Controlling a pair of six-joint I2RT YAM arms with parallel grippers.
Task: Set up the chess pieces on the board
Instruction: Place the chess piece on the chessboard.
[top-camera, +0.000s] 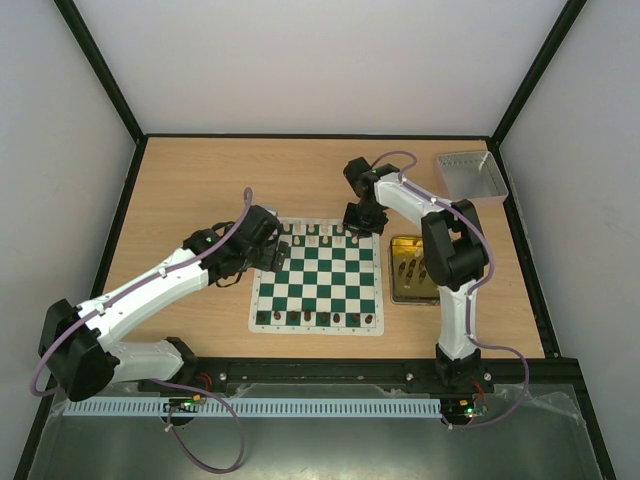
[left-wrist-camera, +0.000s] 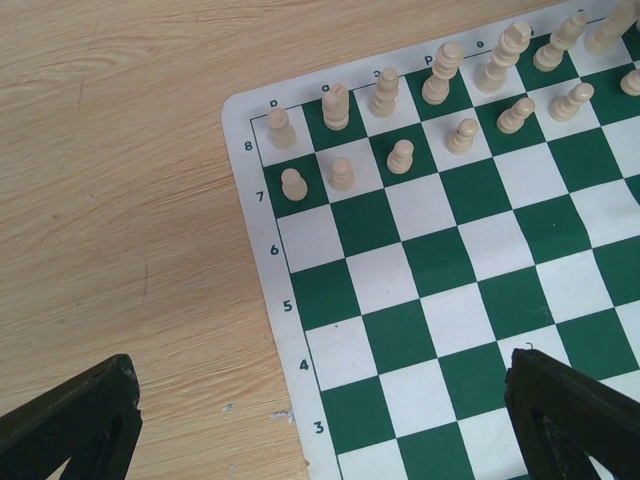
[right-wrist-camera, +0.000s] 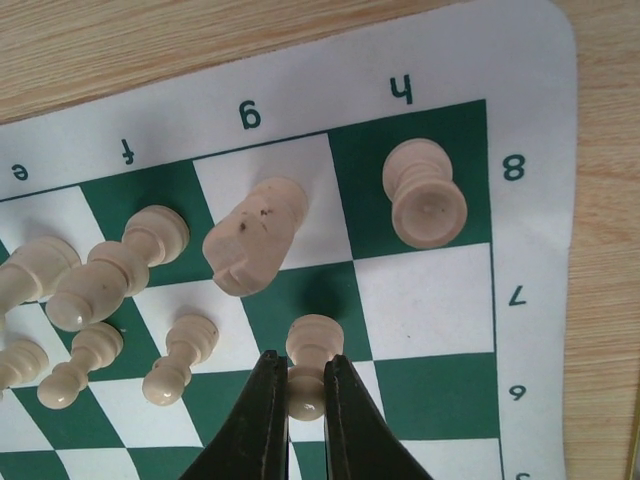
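While right jaws pinch cream pawn (right-wrist-camera: 308, 365) at g7, board (right-wrist-camera: 530, 80) far-right corner, left jaws gape empty. Next: seat pawn upright, release; h7 awaits.

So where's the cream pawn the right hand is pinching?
Right wrist view: the cream pawn is pinched in the right hand at the green square in front of the knight, diagonally from the rook in the far right corner of the board.
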